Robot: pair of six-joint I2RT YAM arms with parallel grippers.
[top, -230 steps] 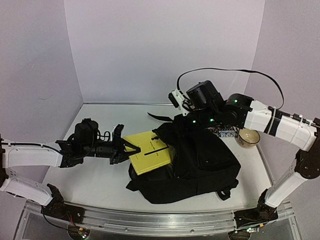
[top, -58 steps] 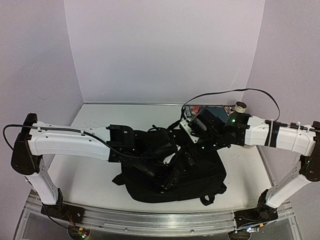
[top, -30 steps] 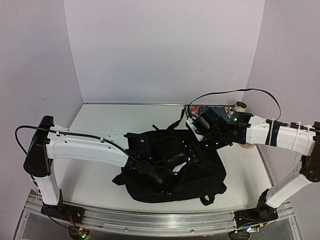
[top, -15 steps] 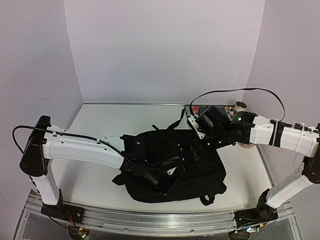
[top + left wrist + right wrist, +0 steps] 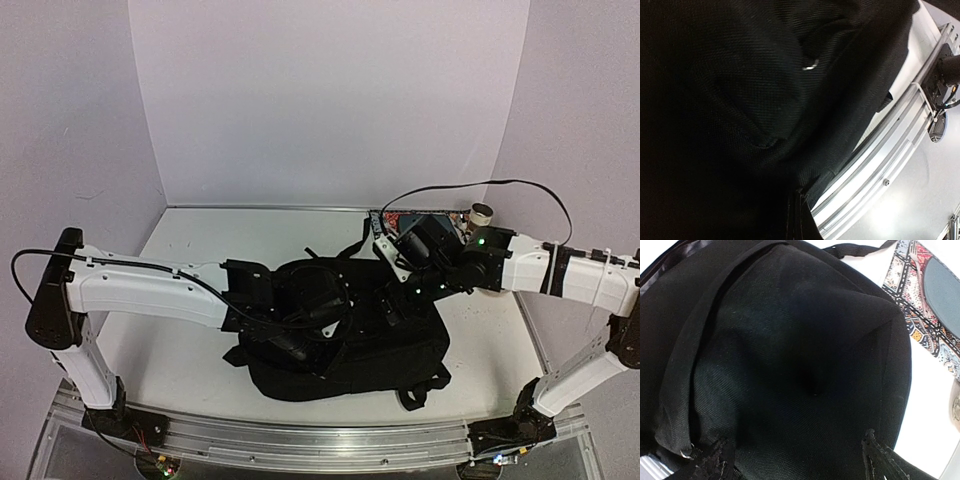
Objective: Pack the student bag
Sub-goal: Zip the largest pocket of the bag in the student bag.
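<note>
Since a second ago the left gripper (image 5: 798, 202) has closed fully, low against the student bag (image 5: 385, 350), which lies mid-table beneath both arms with its top end far-right, where the right gripper (image 5: 795, 457) hangs wide open just above the fabric.

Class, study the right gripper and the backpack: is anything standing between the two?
Nothing visible does. The right gripper hangs open directly over the backpack, and only its black fabric shows between the fingers. The patterned item lies off to one side, beside the backpack, not in the way.
</note>
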